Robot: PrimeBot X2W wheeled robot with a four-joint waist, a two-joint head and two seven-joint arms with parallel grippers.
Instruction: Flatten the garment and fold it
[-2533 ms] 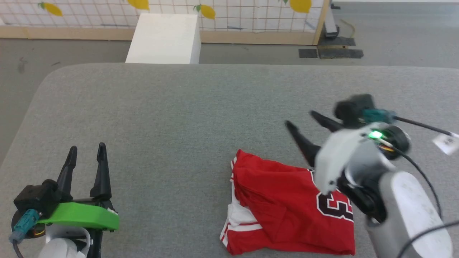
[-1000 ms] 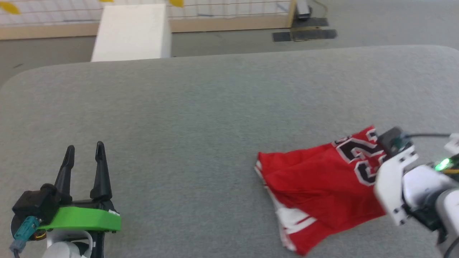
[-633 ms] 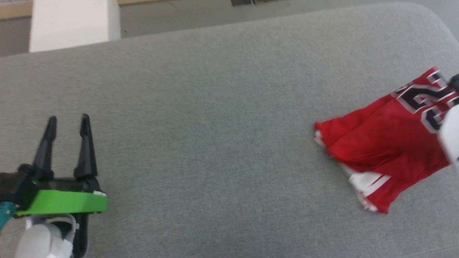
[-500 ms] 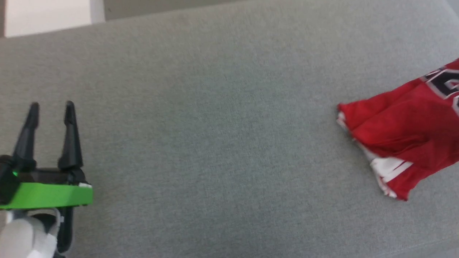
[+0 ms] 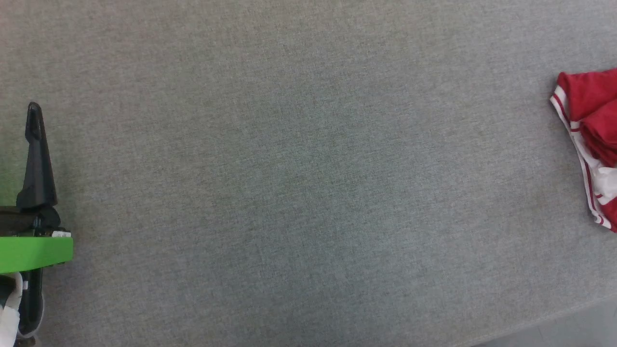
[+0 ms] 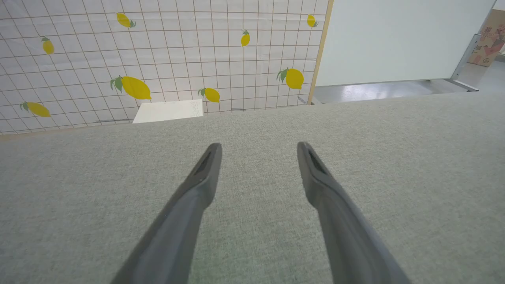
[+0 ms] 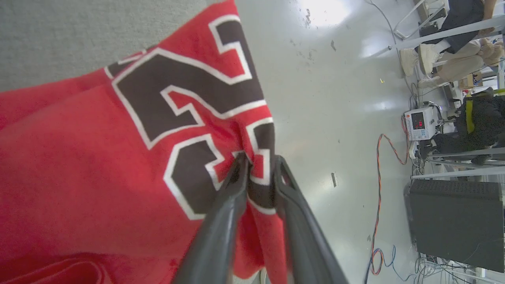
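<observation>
The red garment (image 5: 588,125) with white, red-striped trim lies bunched at the right edge of the head view, most of it cut off. In the right wrist view the garment (image 7: 98,157) shows its black, white-outlined number, and my right gripper (image 7: 258,159) is opening around a fold of the cloth by that number. My left gripper (image 6: 258,148) hangs open over bare grey table, nothing between its fingers. One of its dark fingers (image 5: 36,154) stands at the left edge of the head view, far from the garment.
The grey fabric table (image 5: 299,183) spreads across the head view. Beyond its far edge in the left wrist view stand a lemon-print tiled wall (image 6: 158,59) and a white box (image 6: 169,110). The right wrist view looks past the table onto a shiny floor (image 7: 335,98) with cables and equipment.
The head camera has swung down and right, and the garment and left gripper have slid toward the picture's edges. The right gripper closed on the garment and dragged it rightward.
</observation>
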